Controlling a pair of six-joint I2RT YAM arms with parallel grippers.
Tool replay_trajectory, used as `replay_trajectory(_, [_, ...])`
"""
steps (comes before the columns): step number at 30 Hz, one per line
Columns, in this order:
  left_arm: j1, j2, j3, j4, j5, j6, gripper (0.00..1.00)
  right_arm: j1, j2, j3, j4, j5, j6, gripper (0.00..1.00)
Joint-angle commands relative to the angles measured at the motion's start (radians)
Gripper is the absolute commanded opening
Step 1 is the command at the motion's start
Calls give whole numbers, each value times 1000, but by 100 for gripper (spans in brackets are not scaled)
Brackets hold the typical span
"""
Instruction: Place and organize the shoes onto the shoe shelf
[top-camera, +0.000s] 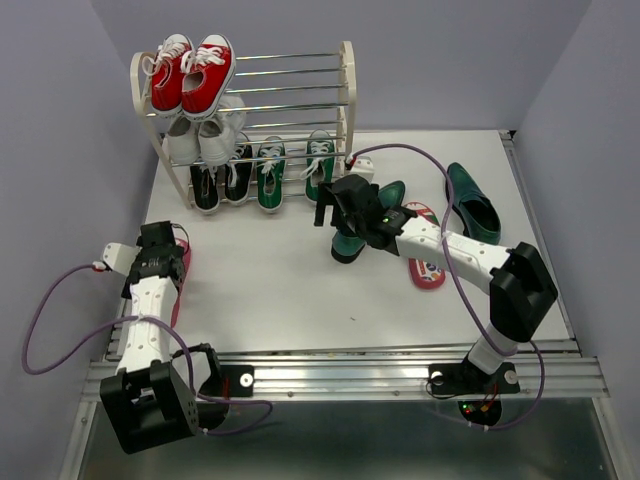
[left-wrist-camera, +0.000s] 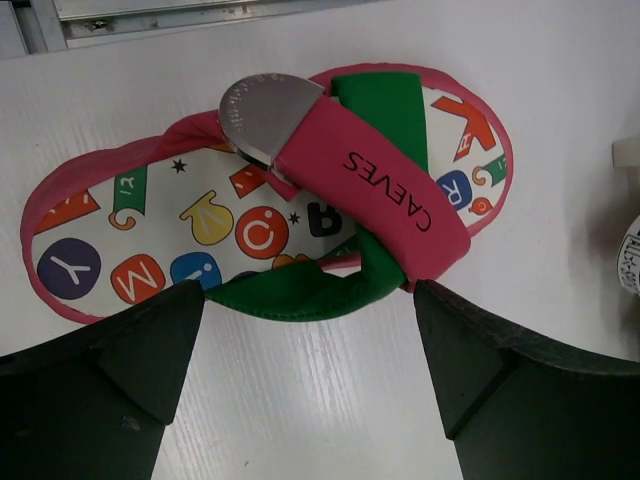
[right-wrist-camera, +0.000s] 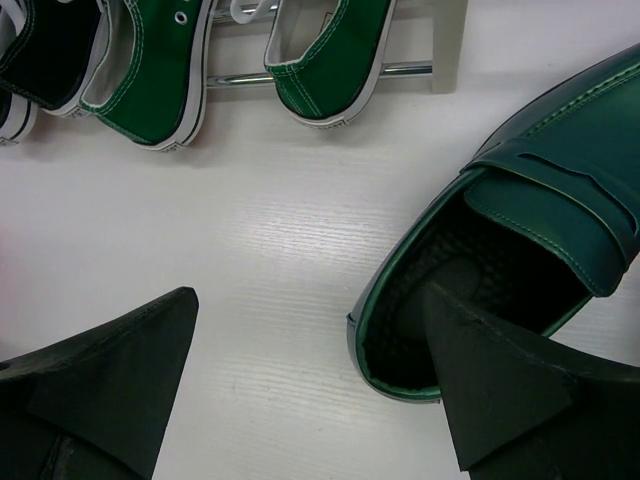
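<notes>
Left end effector (left-wrist-camera: 308, 300) is spread wide and holds nothing. It hangs over a flip-flop (left-wrist-camera: 200, 220) lying flat at the left edge of the counter (top-camera: 280, 290), with one finger on each side of the strap end.

Right end effector (right-wrist-camera: 310, 300) is also spread wide. One finger (right-wrist-camera: 500, 390) hovers above the mouth of a loafer (right-wrist-camera: 540, 190) and the other is outside it over bare counter. It isn't pinching anything. That loafer lies just in front of the right end of the shelf (top-camera: 347, 90).

A second loafer (top-camera: 472, 203) is further right, well apart from it. A second flip-flop (top-camera: 428, 268) is partly covered by the right arm. A purple cable (top-camera: 420, 150) arcs over the counter near the shelf's right leg.

On the shelf's bottom tier are black sneakers (top-camera: 207, 188) and then green sneakers (top-camera: 270, 175). White sneakers (top-camera: 210, 140) are on the middle tier and red sneakers (top-camera: 205, 75) are on top, both at the left end.
</notes>
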Motion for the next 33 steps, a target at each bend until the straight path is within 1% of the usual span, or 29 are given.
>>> replay_trajectory(1, [45, 0, -10, 61, -31, -26, 99, 3, -41, -14, 37, 35, -29, 100])
replay_trajectory(4, [51, 4, -40, 106, -31, -30, 99, 3, -44, -16, 37, 44, -23, 100])
replay_trajectory(5, [53, 5, -66, 135, -6, -27, 98, 3, -41, -13, 37, 38, -19, 100])
replay_trajectory(8, [56, 25, -98, 210, 15, 9, 94, 3, -32, -7, 36, 20, -16, 100])
replay_trajectory(13, [56, 77, -109, 230, 24, 23, 87, 3, -25, 4, 34, 17, -5, 100])
replay_trajectory(14, [56, 79, -115, 242, 24, 31, 73, 3, -22, 7, 34, 9, 0, 100])
replay_trajectory(15, [56, 76, -118, 248, 28, 35, 64, 3, -21, 10, 34, 3, 1, 100])
replay_trajectory(16, [56, 70, -120, 267, 41, 39, 47, 3, -15, 16, 34, 1, 1, 100])
replay_trajectory(17, [56, 63, -128, 278, 50, 45, 38, 3, -13, 18, 34, -3, 3, 100])
replay_trajectory(18, [56, 51, -128, 285, 66, 60, 31, 3, -10, 19, 34, -6, 6, 100])
replay_trajectory(19, [56, 47, -128, 288, 67, 63, 17, 3, -6, 22, 34, -11, 9, 100])
replay_trajectory(20, [54, 40, -128, 288, 72, 68, 7, 3, -3, 22, 34, -12, 10, 100])
replay_trajectory(21, [54, 28, -129, 288, 78, 72, 0, 3, -1, 22, 34, -17, 12, 100])
replay_trajectory(29, [34, -73, -148, 325, 135, 112, 0, 3, -2, 15, 34, -25, 17, 100])
replay_trajectory(33, [-39, -124, -129, 331, 155, 118, 0, 3, -7, 9, 36, -17, 15, 100])
